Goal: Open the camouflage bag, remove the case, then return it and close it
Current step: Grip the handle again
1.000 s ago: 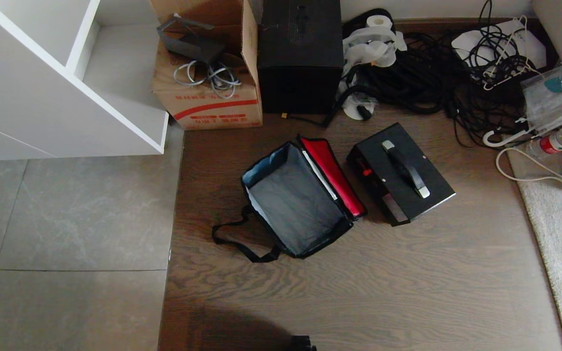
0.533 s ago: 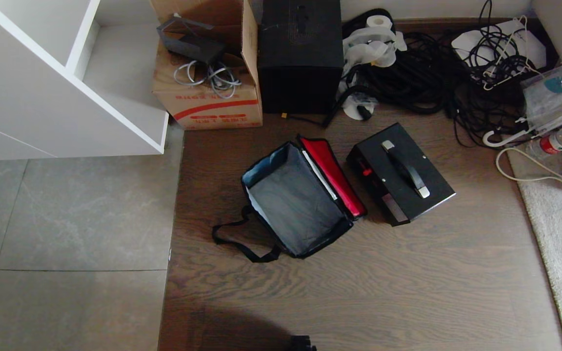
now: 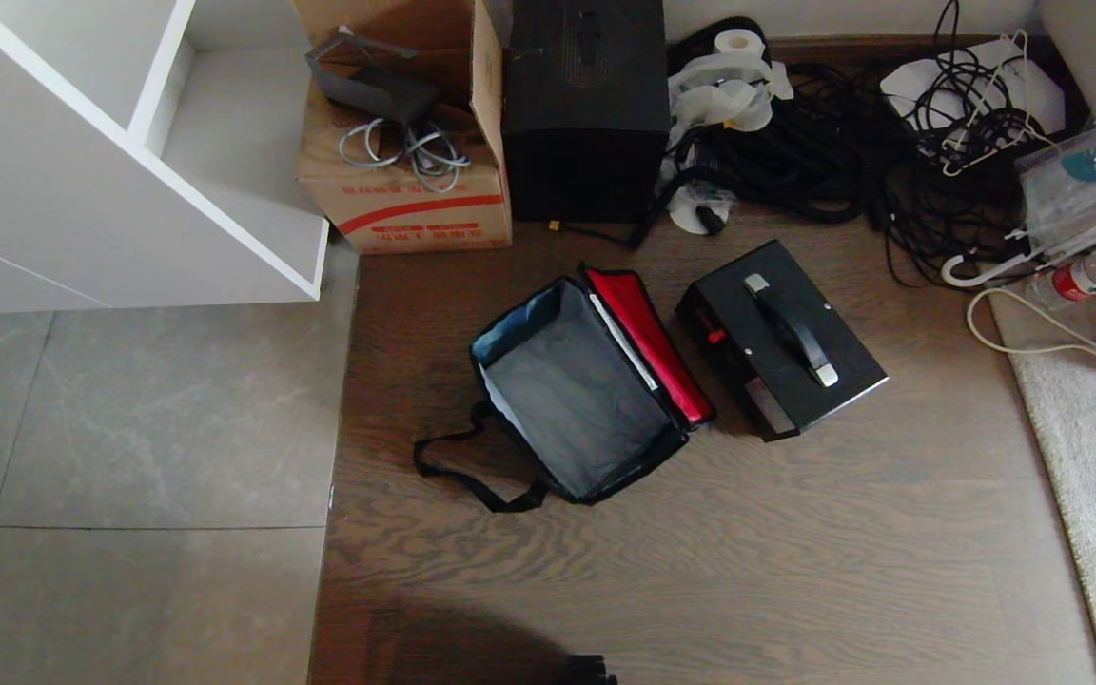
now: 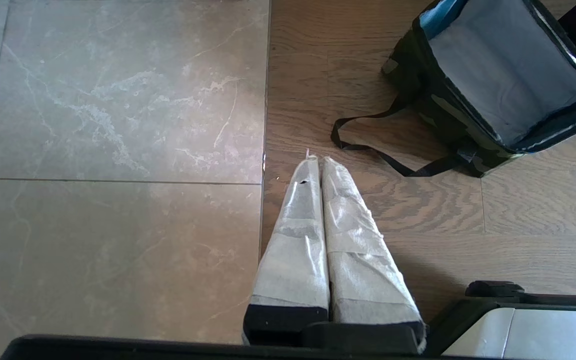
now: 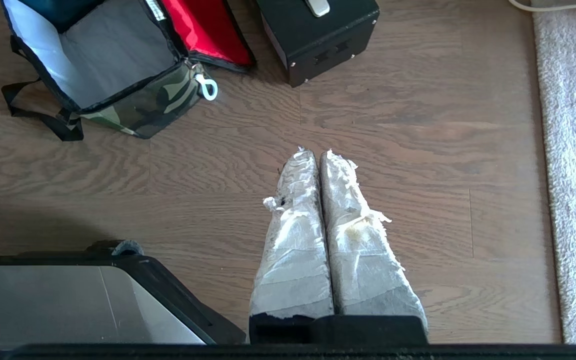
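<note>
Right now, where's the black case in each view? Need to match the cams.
Head view: the case lies on the wood floor right of centre, beside the open camouflage bag, on its red-lid side.
Left wrist view: a bit of the case at the top right corner, beyond the bag.
Right wrist view: one end of the case at the top edge.
Shared landmark: the bag.

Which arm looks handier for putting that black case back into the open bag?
Probably the right gripper: the case lies on the right of the camouflage bag. The left gripper sits to the left of the bag.
</note>
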Robot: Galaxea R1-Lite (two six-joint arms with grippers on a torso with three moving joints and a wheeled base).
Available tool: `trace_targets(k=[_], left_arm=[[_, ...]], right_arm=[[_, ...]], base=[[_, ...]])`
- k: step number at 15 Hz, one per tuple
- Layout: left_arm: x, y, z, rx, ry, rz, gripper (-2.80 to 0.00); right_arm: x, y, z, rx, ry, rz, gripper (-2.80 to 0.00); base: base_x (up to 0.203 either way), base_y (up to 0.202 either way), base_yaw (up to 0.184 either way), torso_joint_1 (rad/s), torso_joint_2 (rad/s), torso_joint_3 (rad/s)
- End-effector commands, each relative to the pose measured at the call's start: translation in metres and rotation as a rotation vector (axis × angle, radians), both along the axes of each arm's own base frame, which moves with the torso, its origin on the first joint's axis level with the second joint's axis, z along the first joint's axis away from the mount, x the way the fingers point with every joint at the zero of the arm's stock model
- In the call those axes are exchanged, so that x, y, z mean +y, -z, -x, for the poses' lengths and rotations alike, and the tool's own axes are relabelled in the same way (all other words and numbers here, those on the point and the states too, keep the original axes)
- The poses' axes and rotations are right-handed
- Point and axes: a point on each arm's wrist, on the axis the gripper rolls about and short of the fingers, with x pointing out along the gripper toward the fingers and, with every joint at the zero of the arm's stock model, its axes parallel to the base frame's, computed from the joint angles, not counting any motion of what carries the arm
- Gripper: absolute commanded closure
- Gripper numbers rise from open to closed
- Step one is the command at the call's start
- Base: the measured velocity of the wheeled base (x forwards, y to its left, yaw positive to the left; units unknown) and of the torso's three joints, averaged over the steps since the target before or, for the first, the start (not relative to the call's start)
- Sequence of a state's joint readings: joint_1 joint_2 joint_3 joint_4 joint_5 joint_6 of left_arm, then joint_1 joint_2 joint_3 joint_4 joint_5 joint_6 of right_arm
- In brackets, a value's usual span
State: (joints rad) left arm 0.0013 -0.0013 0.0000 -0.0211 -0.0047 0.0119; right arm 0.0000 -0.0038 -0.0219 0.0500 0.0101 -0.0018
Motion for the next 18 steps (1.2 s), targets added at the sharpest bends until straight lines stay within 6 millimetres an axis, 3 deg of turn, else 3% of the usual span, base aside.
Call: trace_targets(k=[1, 18], left_arm=[[0.0000, 0.0025, -0.0008, 0.010, 0.000, 0.000, 0.00], [0.0000, 0.0025, -0.0008, 0.010, 0.000, 0.000, 0.00]], right_arm=[[0.0000, 0.0001, -0.0004, 0.006, -0.001, -0.002, 0.00], [0.0000, 0.0001, -0.0004, 0.006, -0.001, 0.000, 0.00]], base=[[0.000, 0.000, 0.000, 0.000, 0.00, 0.000], [0.000, 0.000, 0.000, 0.000, 0.00, 0.000]])
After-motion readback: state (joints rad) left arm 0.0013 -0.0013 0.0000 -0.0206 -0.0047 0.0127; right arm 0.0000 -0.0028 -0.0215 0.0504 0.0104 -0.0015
